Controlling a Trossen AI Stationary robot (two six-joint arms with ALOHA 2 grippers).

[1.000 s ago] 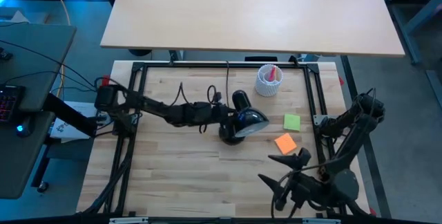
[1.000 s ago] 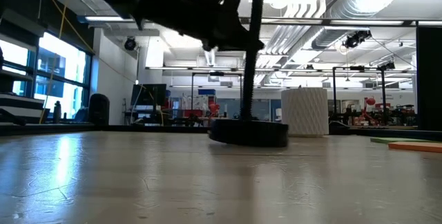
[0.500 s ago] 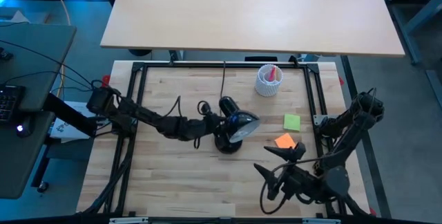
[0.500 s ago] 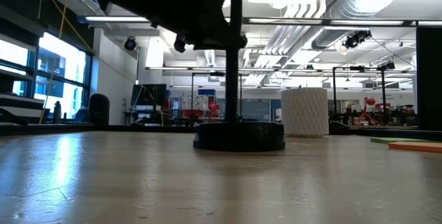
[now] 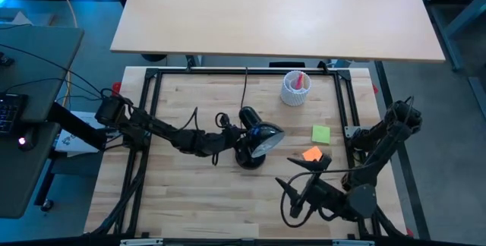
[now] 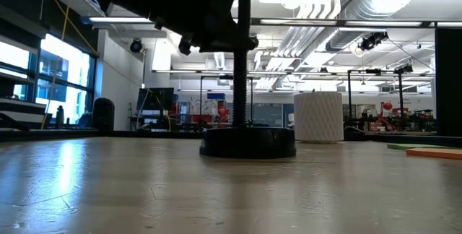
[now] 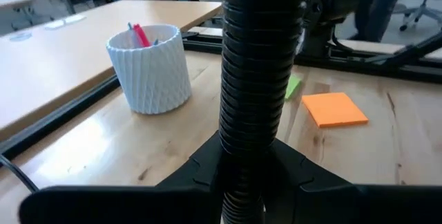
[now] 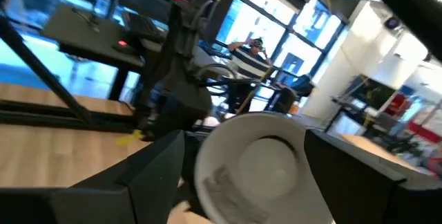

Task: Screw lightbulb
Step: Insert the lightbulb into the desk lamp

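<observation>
Two dark fingers [image 8: 148, 175] of the right arm are open and empty; left fingers' state unclear.

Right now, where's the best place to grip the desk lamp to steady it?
Probably the ribbed neck, above the round base, from the table's left, where the left gripper sits: it's upright and slim enough for two fingers, and that leaves the shade clear for the right gripper.

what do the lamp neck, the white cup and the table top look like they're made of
Lamp neck: glossy black ribbed tube, probably flexible metal or plastic gooseneck, going by its stacked rings. White cup: matte, finely ridged walls, likely plastic, possibly printed. Table top: pale wood planks with visible grain, smooth sheen.
</observation>
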